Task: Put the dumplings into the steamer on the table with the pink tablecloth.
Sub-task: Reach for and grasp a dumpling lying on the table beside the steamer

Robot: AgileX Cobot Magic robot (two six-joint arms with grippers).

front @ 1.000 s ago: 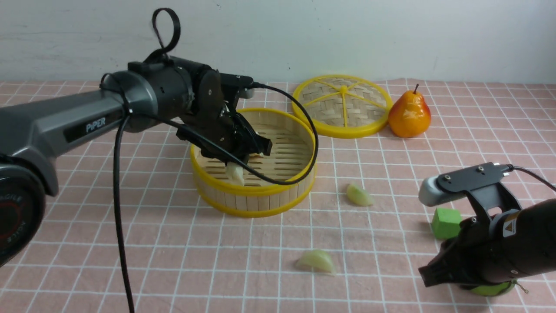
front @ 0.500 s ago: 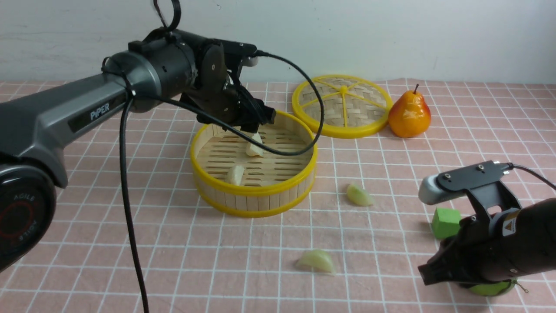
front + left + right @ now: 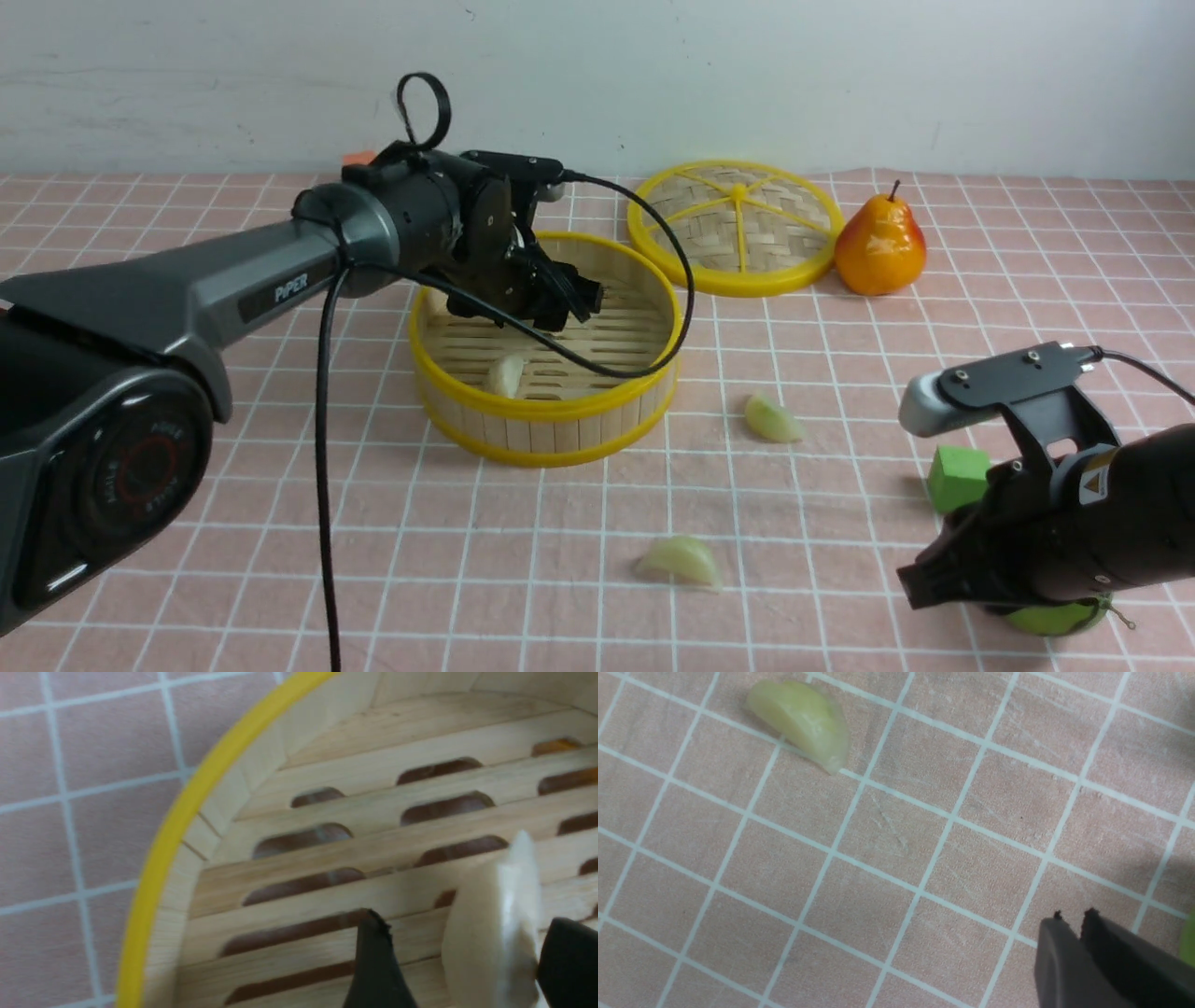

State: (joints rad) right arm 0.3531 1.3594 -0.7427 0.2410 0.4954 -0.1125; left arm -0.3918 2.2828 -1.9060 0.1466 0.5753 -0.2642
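The round bamboo steamer [image 3: 546, 406] with yellow rims stands on the table's pink tablecloth [image 3: 523, 532]. One of the dumplings [image 3: 505, 373] lies inside near its front wall. My left gripper [image 3: 571, 299] hangs low inside the steamer [image 3: 163, 858], open. In the left wrist view a pale dumpling [image 3: 495, 933] stands between the jaws of the left gripper [image 3: 467, 919], clear of one finger and close against the other. Two greenish dumplings [image 3: 773, 418] [image 3: 681, 560] lie on the cloth. My right gripper [image 3: 920, 588] [image 3: 1073, 914] hovers shut at the front right; a dumpling [image 3: 803, 718] lies ahead of it.
The flat woven lid [image 3: 738, 224] with yellow spokes lies behind the steamer, with a pear [image 3: 879, 245] beside it. A green cube [image 3: 957, 478] sits just behind my right arm, and a green round object [image 3: 1055, 618] is partly hidden under it.
My left gripper let go of a dumpling at the steamer's near side, rose and opened, then moved back and came down around the other dumpling inside. The right arm stayed put.
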